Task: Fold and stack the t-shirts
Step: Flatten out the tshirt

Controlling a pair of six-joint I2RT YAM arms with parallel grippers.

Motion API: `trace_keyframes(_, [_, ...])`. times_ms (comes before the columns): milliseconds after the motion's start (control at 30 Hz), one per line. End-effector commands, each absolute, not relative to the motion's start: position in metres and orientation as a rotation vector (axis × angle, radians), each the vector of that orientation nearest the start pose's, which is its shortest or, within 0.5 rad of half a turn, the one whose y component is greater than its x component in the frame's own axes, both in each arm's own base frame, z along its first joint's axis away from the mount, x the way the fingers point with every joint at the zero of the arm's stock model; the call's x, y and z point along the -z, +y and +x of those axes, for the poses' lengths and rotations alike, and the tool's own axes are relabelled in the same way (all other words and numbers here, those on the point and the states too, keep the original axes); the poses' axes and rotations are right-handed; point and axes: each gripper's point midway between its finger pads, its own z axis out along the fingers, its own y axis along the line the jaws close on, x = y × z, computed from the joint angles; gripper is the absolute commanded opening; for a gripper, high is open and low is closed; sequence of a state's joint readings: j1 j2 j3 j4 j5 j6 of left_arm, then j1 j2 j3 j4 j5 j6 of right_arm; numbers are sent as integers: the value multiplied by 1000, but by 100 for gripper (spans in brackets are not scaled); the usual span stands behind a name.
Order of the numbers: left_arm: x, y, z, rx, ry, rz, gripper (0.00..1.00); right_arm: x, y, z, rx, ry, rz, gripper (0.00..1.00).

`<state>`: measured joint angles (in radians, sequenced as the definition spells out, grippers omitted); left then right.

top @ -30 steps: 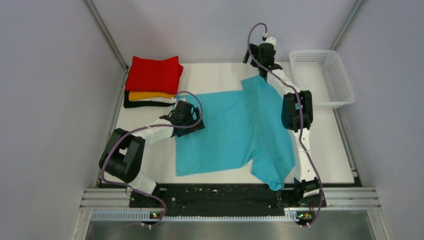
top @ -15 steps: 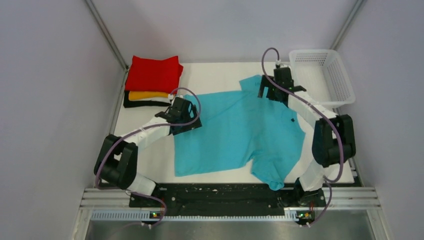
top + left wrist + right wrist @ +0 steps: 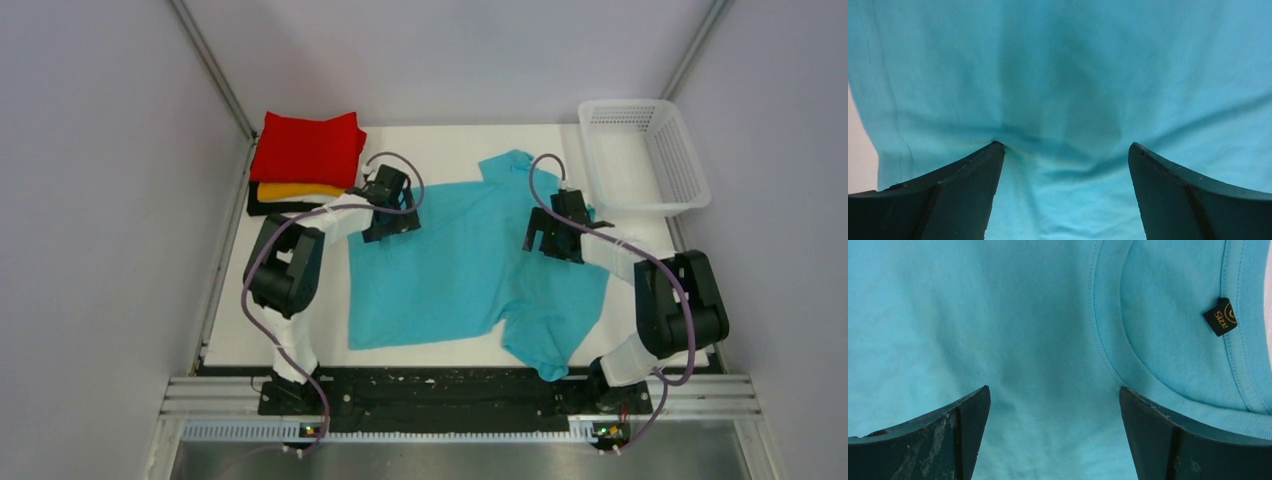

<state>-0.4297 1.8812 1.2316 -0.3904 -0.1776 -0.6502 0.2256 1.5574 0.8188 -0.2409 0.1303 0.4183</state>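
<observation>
Stacked at upper left: red tee (image 3: 305,148) atop other folded ones. Left to fold: turquoise tee (image 3: 470,260), flat on counter (image 3: 440,145). Left hand (image 3: 1063,147), right hand (image 3: 1054,388) spread, pinching nothing.

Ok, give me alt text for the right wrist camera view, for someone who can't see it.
A turquoise t-shirt fills the frame, its ribbed collar curving at upper right with a black size tag inside. The right arm's two dark fingers stand open at the bottom corners.
</observation>
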Motion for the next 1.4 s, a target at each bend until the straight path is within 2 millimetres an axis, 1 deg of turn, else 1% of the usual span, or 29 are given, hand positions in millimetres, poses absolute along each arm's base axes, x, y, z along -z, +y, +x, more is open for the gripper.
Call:
trace_keyframes(0, [-8, -178, 416, 151, 2628, -349, 99, -29, 61, 351, -85, 2454, 401, 99])
trace_keyframes(100, [-3, -185, 437, 164, 2638, -328, 99, -14, 49, 345, -52, 2487, 449, 99])
trace_keyframes(200, [-1, -188, 468, 165, 2638, -320, 99, -2, 37, 343, -18, 2509, 506, 99])
trace_keyframes(300, [-2, -195, 498, 194, 2641, -314, 99, 1, 35, 354, -26, 2506, 534, 99])
trace_keyframes(433, [-6, -202, 537, 291, 2580, -302, 99, 2, 36, 378, -25, 2490, 547, 99])
trace_keyframes(500, [-14, -203, 551, 332, 2549, -302, 99, -3, 38, 391, -32, 2471, 544, 99])
trace_keyframes(533, [-23, -209, 553, 378, 2538, -288, 99, -7, 38, 395, -34, 2463, 537, 99])
trace_keyframes(567, [-31, -211, 555, 395, 2524, -272, 99, -11, 38, 397, -34, 2458, 533, 99])
trace_keyframes(633, [-49, -215, 552, 428, 2501, -242, 99, -25, 40, 398, -54, 2440, 513, 99])
trace_keyframes(700, [-76, -220, 544, 473, 2465, -209, 99, -43, 47, 396, -88, 2412, 471, 99])
trace_keyframes(733, [-86, -222, 536, 481, 2451, -192, 99, -58, 51, 394, -105, 2386, 445, 99])
trace_keyframes(767, [-100, -224, 527, 486, 2431, -174, 99, -63, 55, 388, -106, 2390, 418, 99])
trace_keyframes(800, [-111, -224, 517, 485, 2423, -159, 99, -76, 61, 382, -115, 2373, 389, 99])
trace_keyframes(867, [-135, -225, 489, 495, 2410, -138, 99, -92, 70, 367, -115, 2356, 345, 99])
trace_keyframes(900, [-142, -221, 474, 492, 2404, -145, 99, -100, 73, 358, -113, 2345, 330, 99])
trace_keyframes(967, [-150, -204, 445, 451, 2381, -199, 99, -113, 78, 339, -132, 2322, 313, 99])
trace_keyframes(1033, [-154, -186, 411, 431, 2356, -267, 99, -116, 82, 320, -183, 2308, 300, 99])
trace_keyframes(1100, [-145, -167, 376, 411, 2352, -338, 99, -113, 85, 301, -238, 2315, 307, 99])
trace_keyframes(1133, [-145, -156, 358, 407, 2333, -386, 99, -107, 86, 289, -259, 2330, 308, 99])
trace_keyframes(1167, [-124, -142, 336, 359, 2366, -425, 99, -106, 87, 281, -280, 2333, 304, 99])
trace_keyframes(1233, [-107, -120, 308, 283, 2374, -500, 99, -106, 88, 264, -320, 2329, 303, 99])
trace_keyframes(1300, [-89, -99, 290, 196, 2364, -602, 99, -101, 89, 250, -352, 2336, 317, 99])
trace_keyframes(1367, [-74, -84, 279, 123, 2353, -664, 99, -97, 91, 242, -387, 2332, 312, 99])
